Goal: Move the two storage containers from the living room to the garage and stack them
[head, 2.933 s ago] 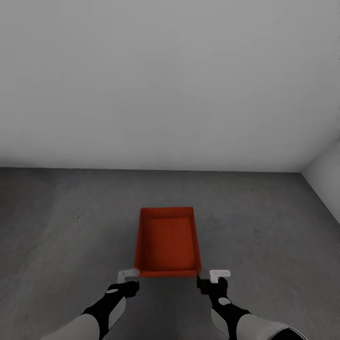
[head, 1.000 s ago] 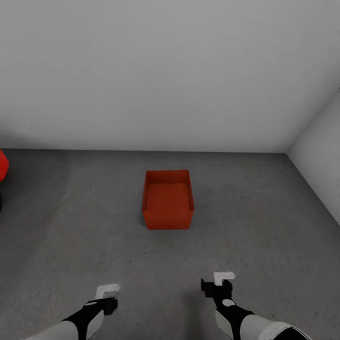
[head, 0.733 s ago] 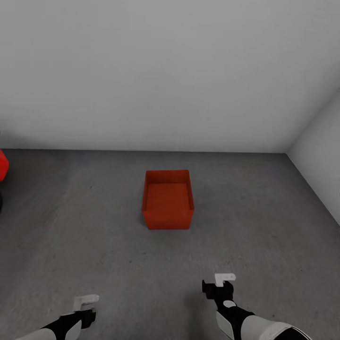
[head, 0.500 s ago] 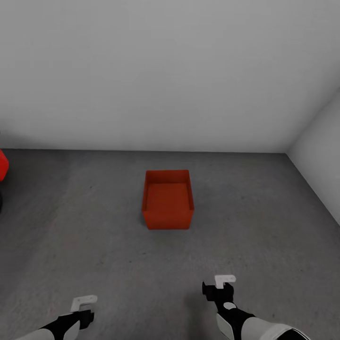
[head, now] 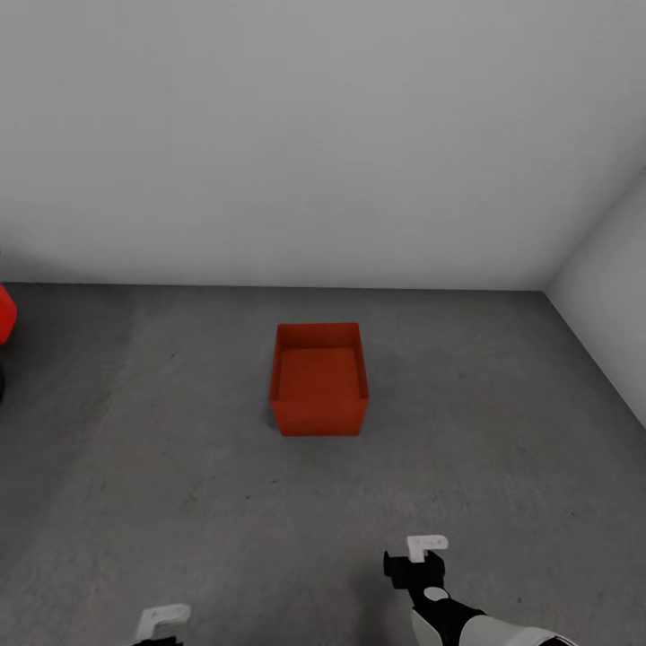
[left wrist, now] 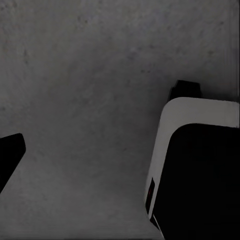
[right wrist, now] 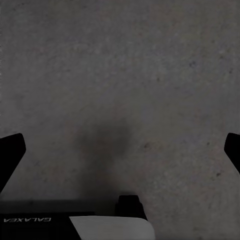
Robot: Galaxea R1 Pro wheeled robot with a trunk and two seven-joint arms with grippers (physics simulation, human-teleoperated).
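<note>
Storage containers [head: 319,381]: a red-orange open-top bin stands on the grey concrete floor [head: 179,467] of the garage, about mid-room, near the white back wall [head: 314,135] but apart from it. Its near face looks tall for a single low bin; no seam can be made out, so I cannot tell from the head view whether this is 1 bin or 2 nested. Interior is empty, walls straight, sitting square and level.

Right gripper [head: 422,554]: low in the head view, well short of the bin and offset to its right, not touching it. Right wrist view shows 2 dark fingertips [right wrist: 10,155] at opposite edges with only bare concrete between them, so the jaws are spread wide and hold nothing. A dark soft shadow [right wrist: 107,142] lies on the concrete between them.

Left gripper [head: 161,617]: white bracket just visible at the bottom edge of the head view, well apart from the bin. Left wrist view shows 1 dark fingertip [left wrist: 9,157] at the edge over bare concrete; a white-and-black part of the robot's body [left wrist: 197,165] covers the other side. Jaw spacing: cannot tell.

Red car [head: 5,314]: a small red patch at the left edge, with a dark shape just below it.

Side wall [head: 610,287] meets the back wall at the right corner.
</note>
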